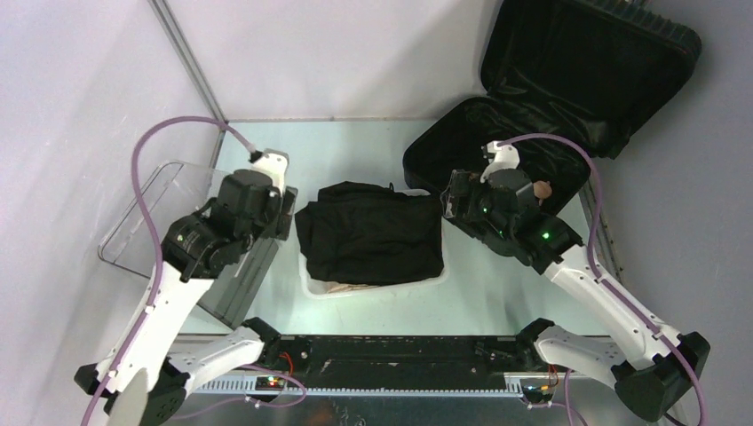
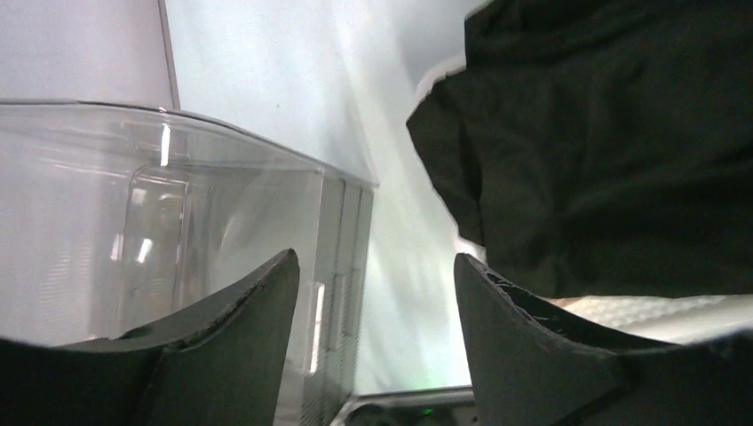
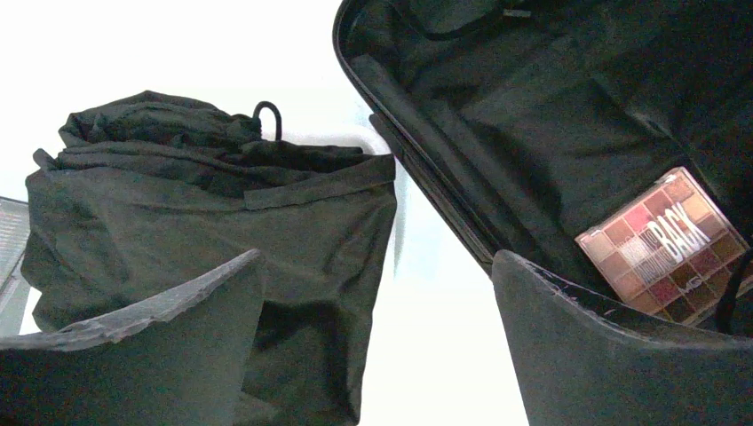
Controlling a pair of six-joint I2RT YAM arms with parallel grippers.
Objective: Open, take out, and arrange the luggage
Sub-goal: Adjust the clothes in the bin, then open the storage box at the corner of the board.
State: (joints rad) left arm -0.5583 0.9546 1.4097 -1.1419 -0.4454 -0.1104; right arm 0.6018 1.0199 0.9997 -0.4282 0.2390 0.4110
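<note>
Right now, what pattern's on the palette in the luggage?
Palette: grid of pink, red, brown squares; right wrist view.

Left arm point(image 1: 151, 311): I see white link shells with black joint housings.
Right arm point(image 1: 613, 302): same white and black, green lights point(image 1: 545, 236) glowing near its wrist.
Cables point(image 1: 186, 118): purple, one along each arm.
Fingers point(image 2: 240, 328): my wrist views show dark, curved blades with scuffed edges.

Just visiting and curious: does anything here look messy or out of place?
Slightly. The black garment is heaped over the white basket, spilling past its rim rather than lying inside. An eyeshadow palette lies askew in the open luggage. Nothing looks spilled or broken.
</note>
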